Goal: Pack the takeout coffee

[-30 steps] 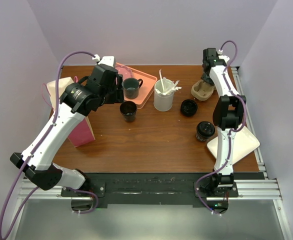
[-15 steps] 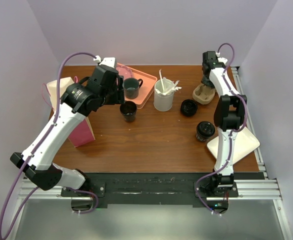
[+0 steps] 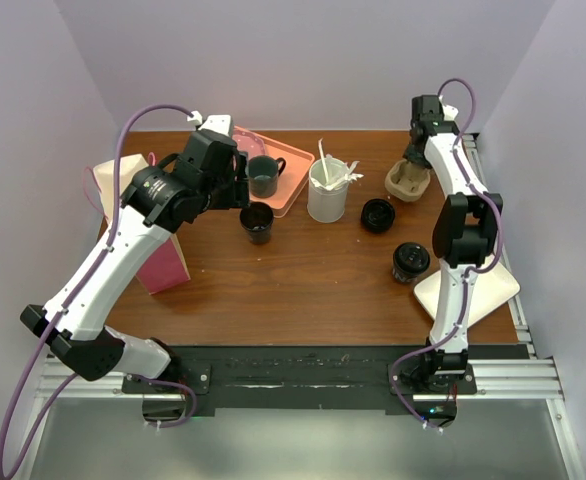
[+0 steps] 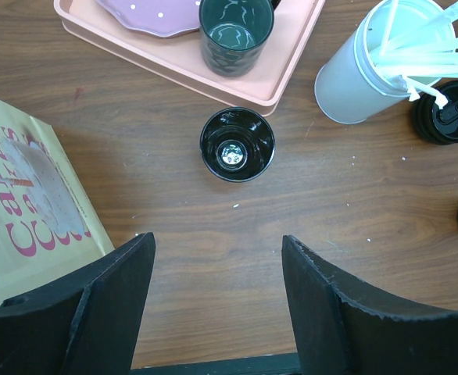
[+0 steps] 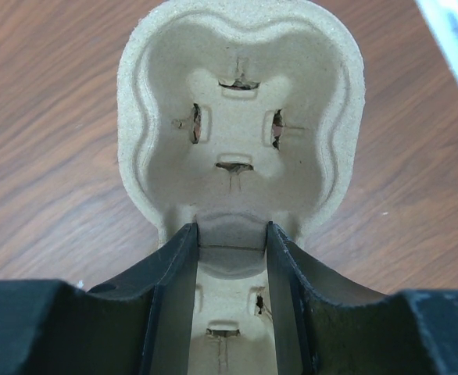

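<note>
Currently: right arm grips the pulp cup carrier (image 5: 241, 133); takeout coffee (image 3: 410, 262) not yet packed

Seen from above, a brown wooden counter (image 3: 303, 290) holds everything. At far left stands a pink paper bag (image 3: 161, 258), probably where the order ends up. Beside it the left gripper (image 4: 217, 241) hovers with its jaws wide and empty, directly above a plain, lidless black cup (image 4: 237, 144); this is not the cup the task wants. Behind that cup, a pink tray (image 4: 295, 55) carries a dark green mug (image 4: 235, 35) and a purple plate (image 4: 147, 14). Right of the tray comes a white tub of stirrers (image 3: 326, 195), then a loose black lid (image 3: 377, 215). Toward the front right, the lidded takeout coffee stands upright on the counter, just beside a white tray (image 3: 483, 285), with neither arm touching it. At back right, the right gripper (image 5: 230, 230) has narrow jaws pinching the carrier's middle ridge, apparently so the carrier can be brought over and the coffee seated in one of its pockets.
</note>
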Controlling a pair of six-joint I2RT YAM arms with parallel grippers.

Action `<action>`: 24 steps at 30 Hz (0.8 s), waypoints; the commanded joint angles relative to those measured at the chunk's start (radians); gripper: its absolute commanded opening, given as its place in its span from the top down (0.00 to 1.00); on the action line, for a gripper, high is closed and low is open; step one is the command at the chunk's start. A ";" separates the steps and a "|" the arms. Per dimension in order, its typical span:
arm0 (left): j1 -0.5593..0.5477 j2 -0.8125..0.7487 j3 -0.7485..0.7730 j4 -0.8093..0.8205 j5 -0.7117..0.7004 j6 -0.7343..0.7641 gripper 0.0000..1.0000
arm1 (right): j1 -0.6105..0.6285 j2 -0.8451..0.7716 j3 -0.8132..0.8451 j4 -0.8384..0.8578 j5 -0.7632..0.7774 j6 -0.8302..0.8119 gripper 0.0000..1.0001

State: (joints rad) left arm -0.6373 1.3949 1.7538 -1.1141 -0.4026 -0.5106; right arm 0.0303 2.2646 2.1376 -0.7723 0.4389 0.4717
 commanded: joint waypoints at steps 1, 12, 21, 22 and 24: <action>0.001 -0.025 -0.002 0.036 -0.004 0.026 0.29 | -0.010 -0.148 -0.083 0.079 -0.048 -0.013 0.71; -0.001 -0.008 0.012 0.046 0.008 0.044 0.28 | -0.009 -0.113 -0.053 0.090 0.035 -0.148 0.68; -0.001 -0.002 0.033 0.031 0.008 0.044 0.28 | -0.023 -0.062 -0.038 0.077 -0.072 -0.180 0.68; 0.001 -0.002 0.033 0.030 0.008 0.040 0.28 | -0.023 -0.066 -0.035 0.079 -0.078 -0.185 0.66; -0.001 -0.002 0.032 0.030 0.011 0.038 0.28 | -0.024 -0.062 -0.005 0.061 -0.078 -0.186 0.64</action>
State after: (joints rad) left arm -0.6373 1.3949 1.7538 -1.1072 -0.3962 -0.4854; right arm 0.0132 2.2253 2.0472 -0.7376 0.4030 0.3233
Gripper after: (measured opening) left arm 0.717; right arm 0.399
